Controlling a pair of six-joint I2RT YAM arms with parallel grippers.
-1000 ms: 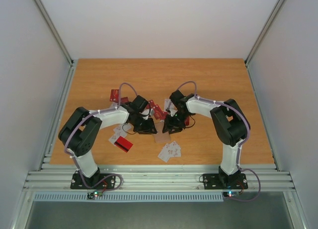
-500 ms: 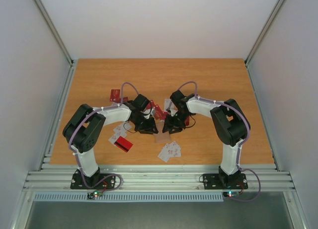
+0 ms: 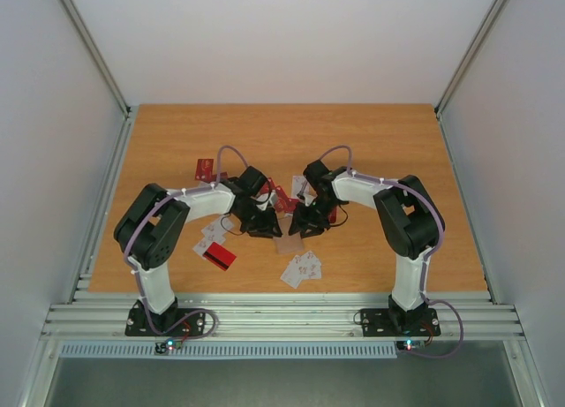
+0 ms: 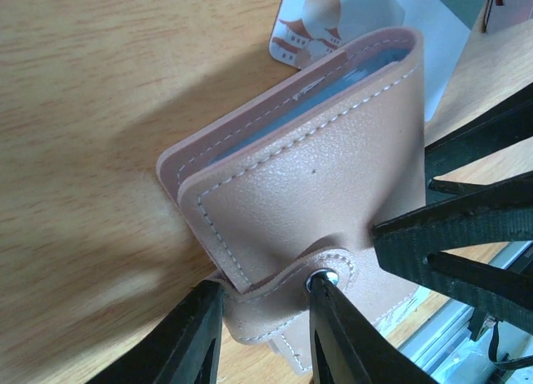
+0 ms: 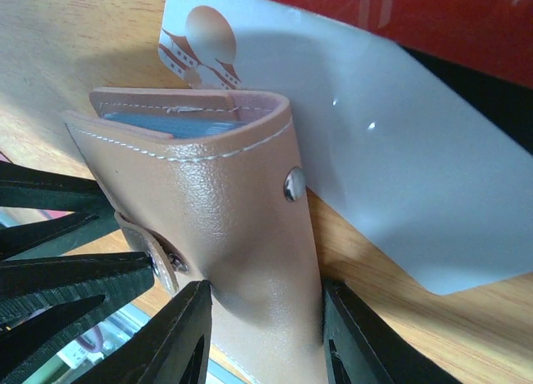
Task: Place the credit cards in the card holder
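The tan card holder (image 4: 316, 176) stands on edge on the table, slightly agape, with its blue-grey inside showing at the top. My left gripper (image 4: 265, 288) is shut on its snap strap, one fingertip by the metal stud. My right gripper (image 5: 266, 291) is shut across the card holder's (image 5: 225, 209) body from the opposite side. In the top view both grippers, left (image 3: 263, 223) and right (image 3: 300, 223), meet at the table's middle and hide part of the holder. Credit cards lie scattered: a white one (image 5: 400, 167) under the holder, a red one (image 5: 416, 17) behind, and others, red (image 3: 219, 257) and white (image 3: 301, 267).
More red cards lie at the left (image 3: 205, 169) and between the wrists (image 3: 281, 198). Part of the tan card (image 3: 289, 245) holder shows just in front of the grippers. The wooden table (image 3: 397, 142) ends at a metal rail (image 3: 282, 314) near the arm bases.
The left arm's elbow has shifted a little to the right and up. Both grippers stay where they were, with the same hold on the card holder.
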